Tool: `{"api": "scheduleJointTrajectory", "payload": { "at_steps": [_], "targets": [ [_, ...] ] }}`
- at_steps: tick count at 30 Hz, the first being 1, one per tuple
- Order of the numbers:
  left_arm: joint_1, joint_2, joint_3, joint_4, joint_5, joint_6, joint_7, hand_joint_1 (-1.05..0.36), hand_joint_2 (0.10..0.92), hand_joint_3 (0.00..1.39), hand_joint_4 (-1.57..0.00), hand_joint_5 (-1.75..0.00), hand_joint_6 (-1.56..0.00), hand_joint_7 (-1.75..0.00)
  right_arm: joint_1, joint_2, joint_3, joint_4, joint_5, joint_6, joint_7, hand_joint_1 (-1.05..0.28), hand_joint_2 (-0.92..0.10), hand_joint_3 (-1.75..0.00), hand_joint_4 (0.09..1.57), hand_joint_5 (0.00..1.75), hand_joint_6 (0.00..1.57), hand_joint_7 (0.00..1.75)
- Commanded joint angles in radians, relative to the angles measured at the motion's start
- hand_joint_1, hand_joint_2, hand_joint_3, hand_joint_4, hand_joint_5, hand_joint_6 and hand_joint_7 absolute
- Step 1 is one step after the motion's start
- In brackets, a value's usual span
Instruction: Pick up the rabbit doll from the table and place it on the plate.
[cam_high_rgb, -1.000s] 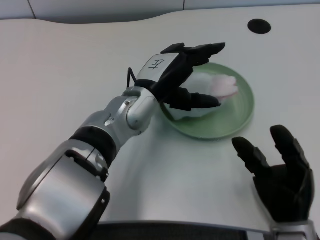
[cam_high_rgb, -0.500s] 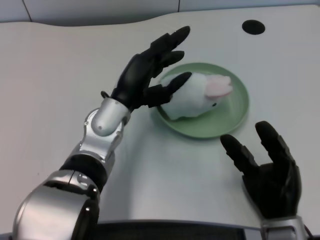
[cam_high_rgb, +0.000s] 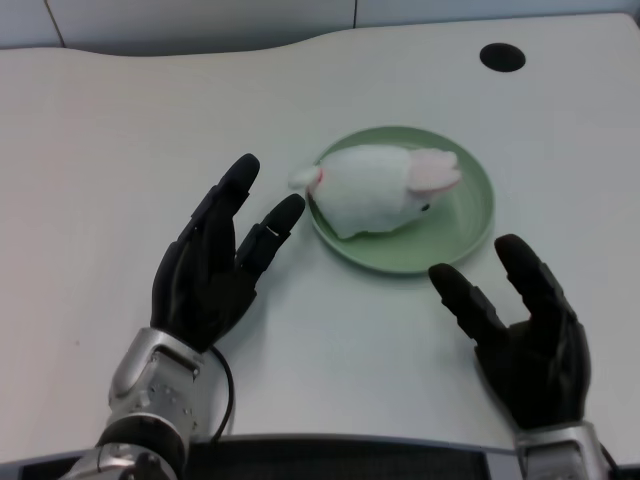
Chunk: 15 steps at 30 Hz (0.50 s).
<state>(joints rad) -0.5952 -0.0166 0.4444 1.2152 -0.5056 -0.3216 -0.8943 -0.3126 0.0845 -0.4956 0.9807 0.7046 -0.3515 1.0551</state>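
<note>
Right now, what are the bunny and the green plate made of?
The rabbit doll looks like soft plush fabric: fuzzy white surface, rounded squashy shape, pink ear lining. The green plate looks like smooth plastic, or perhaps glazed ceramic: even pale green color, faint sheen along the rim. The look alone doesn't settle which.

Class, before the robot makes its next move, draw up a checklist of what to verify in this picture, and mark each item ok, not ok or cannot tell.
1. White plush rabbit doll lies on the round green plate: ok.
2. Doll fully inside the rim: not ok, the tail pokes over the plate's left edge.
3. Left hand holds nothing, fingers apart: ok.
4. Left hand apart from doll and plate: ok.
5. Plate flat on the white table: ok.
6. Doll settled and stable: cannot tell.
</note>
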Motion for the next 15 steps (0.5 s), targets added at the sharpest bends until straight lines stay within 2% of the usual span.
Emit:
{"api": "scheduleJointTrajectory", "payload": {
  "at_steps": [1, 4, 6, 7, 11, 15],
  "targets": [
    [0.007, -0.008, 0.014, -0.015, -0.011, 0.017, -0.026, -0.67, 0.921, 0.58, -0.06, -0.20, -0.12, 0.00, -0.013, 0.023, 0.001, 0.023, -0.007, 0.018, -0.002, -0.82, -0.92, -0.13, 0.97, 0.01, 0.92, 0.00],
    [0.076, -0.047, 0.080, -0.033, -0.097, 0.100, -0.071, -0.68, 0.921, 0.62, -0.04, -0.19, -0.10, 0.00, -0.023, 0.008, -0.003, 0.029, -0.011, 0.033, -0.018, -0.83, -0.92, -0.13, 0.98, 0.02, 0.93, 0.01],
    [0.098, -0.058, 0.092, -0.044, -0.111, 0.112, -0.080, -0.68, 0.921, 0.63, -0.02, -0.17, -0.09, 0.00, -0.024, 0.004, -0.007, 0.029, -0.012, 0.038, -0.021, -0.83, -0.92, -0.12, 0.98, 0.02, 0.93, 0.01],
    [0.103, -0.060, 0.094, -0.049, -0.112, 0.115, -0.081, -0.68, 0.921, 0.63, -0.02, -0.17, -0.09, 0.00, -0.024, 0.004, -0.009, 0.029, -0.013, 0.039, -0.022, -0.83, -0.92, -0.12, 0.99, 0.02, 0.93, 0.01],
    [0.152, -0.077, 0.118, -0.057, -0.127, 0.097, -0.073, -0.68, 0.921, 0.65, -0.01, -0.17, -0.11, -0.01, -0.030, -0.006, -0.014, 0.036, -0.014, 0.062, -0.019, -0.83, -0.92, -0.10, 0.98, 0.01, 0.94, 0.01],
    [0.167, -0.084, 0.119, -0.069, -0.124, 0.070, -0.076, -0.67, 0.921, 0.61, -0.02, -0.16, -0.14, -0.02, -0.033, -0.007, -0.015, 0.043, -0.018, 0.061, -0.009, -0.83, -0.92, -0.10, 0.97, 0.01, 0.93, 0.00]
  ]
}}
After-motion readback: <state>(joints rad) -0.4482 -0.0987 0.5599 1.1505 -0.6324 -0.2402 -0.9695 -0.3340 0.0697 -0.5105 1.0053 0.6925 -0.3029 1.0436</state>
